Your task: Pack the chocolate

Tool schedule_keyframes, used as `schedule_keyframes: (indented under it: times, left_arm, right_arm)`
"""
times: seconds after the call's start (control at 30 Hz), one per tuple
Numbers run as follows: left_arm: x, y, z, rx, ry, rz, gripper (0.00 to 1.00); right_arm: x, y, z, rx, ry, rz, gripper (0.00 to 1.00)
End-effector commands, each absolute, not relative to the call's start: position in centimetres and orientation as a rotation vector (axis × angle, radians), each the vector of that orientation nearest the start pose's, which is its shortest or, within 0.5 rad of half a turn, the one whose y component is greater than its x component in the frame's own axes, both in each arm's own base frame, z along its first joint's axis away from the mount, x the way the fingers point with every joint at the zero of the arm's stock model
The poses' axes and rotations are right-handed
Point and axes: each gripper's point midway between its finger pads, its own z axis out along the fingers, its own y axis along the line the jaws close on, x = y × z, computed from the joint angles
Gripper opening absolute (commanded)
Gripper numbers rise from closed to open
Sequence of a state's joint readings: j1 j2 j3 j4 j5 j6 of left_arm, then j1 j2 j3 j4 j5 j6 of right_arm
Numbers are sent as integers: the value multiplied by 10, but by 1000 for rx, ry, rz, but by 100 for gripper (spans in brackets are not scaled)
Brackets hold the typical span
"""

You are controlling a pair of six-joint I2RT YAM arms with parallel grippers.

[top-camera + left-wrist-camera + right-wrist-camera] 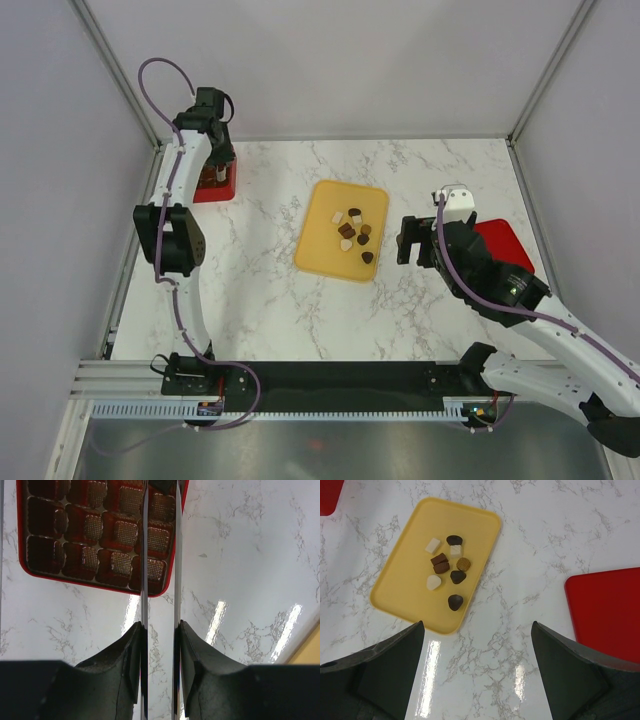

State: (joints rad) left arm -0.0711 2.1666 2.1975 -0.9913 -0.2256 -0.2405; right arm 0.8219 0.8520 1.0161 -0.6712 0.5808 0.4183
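Observation:
Several chocolate pieces (353, 232), dark, brown and cream, lie on the yellow tray (322, 250); they also show in the right wrist view (447, 570). The red box with grid compartments (228, 186) sits at the far left; the compartments in the left wrist view (90, 530) look empty. My left gripper (214, 175) hangs over the box, its thin blades (144, 555) nearly together on a small dark piece (161, 485) at the frame's top edge. My right gripper (410, 242) is wide open and empty (477, 625) over bare marble right of the tray (405, 595).
A flat red lid (508, 248) lies right of the tray, partly under my right arm; it shows in the right wrist view (607, 610). Metal frame posts and grey walls border the marble table (270, 300). A black rail runs along the near edge.

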Motion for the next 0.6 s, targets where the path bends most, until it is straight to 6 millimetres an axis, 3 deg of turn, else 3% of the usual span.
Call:
schedule_keyframes:
  times: [0.0,0.27,0.57]
  left_arm:
    - [532,0,175,-258,2451,183,36]
    - [529,3,163,-265,2476,199,37]
    - [526,2,157,-255,2491,199,44]
  right_arm:
    - [242,135,279,-41,1950,203,96]
    - [242,133,278,-39,1950,188,96]
    - [242,130,285,-31,1931,190,96]
